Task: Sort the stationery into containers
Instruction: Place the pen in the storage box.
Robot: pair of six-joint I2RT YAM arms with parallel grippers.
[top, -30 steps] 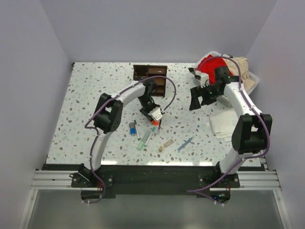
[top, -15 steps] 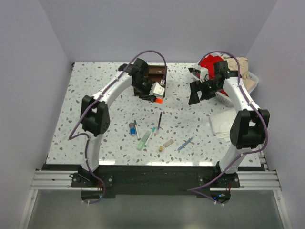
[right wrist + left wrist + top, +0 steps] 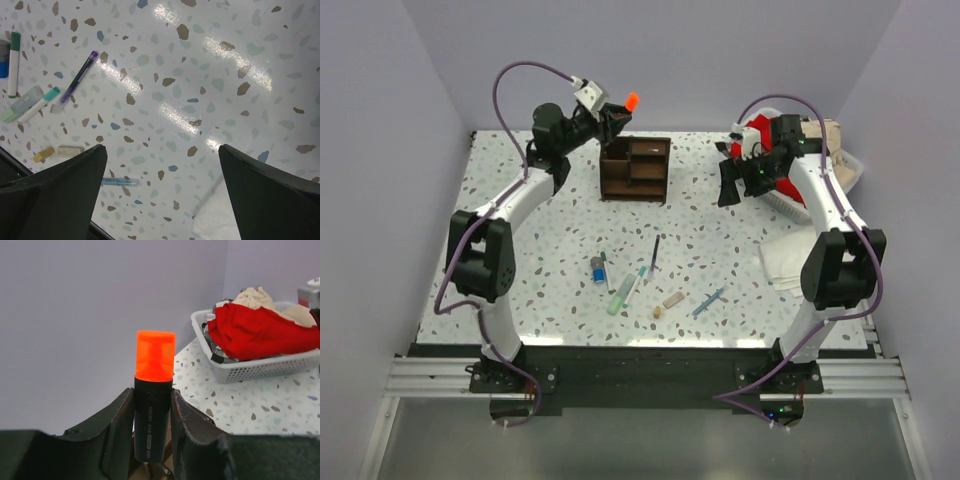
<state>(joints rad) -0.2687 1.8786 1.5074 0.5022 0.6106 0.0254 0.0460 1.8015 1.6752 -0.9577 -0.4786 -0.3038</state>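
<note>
Overhead, we saw the left gripper (image 3: 612, 112) held high near the back wall, up and to the left of the dark brown organiser (image 3: 635, 170), clenched on the orange-capped black marker (image 3: 631, 101), whose cap pointed toward the right. The organiser stood at the far middle of the table (image 3: 520, 230). The right gripper (image 3: 732, 185) hung beside the white basket (image 3: 850, 165) of red cloth (image 3: 760, 130). The other stationery lay loose on the near half of the table:

- a blue-grey cylinder (image 3: 597, 269)
- a green-white marker (image 3: 620, 297)
- a teal-tipped white pen (image 3: 638, 283)
- a dark blue pen (image 3: 655, 250)
- two tan bits (image 3: 672, 299)
- a light blue pen (image 3: 708, 301)

A white folded cloth (image 3: 785, 262) lay to their right.

From the left wrist, we found the marker (image 3: 152, 415) upright between the two dark fingers (image 3: 122, 425), both pressed against its black barrel, with the orange cap (image 3: 155, 355) standing clear above them. Beyond it sat the basket (image 3: 260, 367), filled with red cloth (image 3: 260, 332) and a beige piece on top.

From the right wrist, we saw its fingers (image 3: 50, 185) spread wide apart with nothing between them, the right gripper (image 3: 162, 147) hanging over bare speckled table (image 3: 200, 75). Below it lay the dark blue pen (image 3: 77, 77), the teal-tipped white pen (image 3: 37, 106), the tan bits (image 3: 70, 149) and the light blue pen (image 3: 120, 181), which was blurred.
</note>
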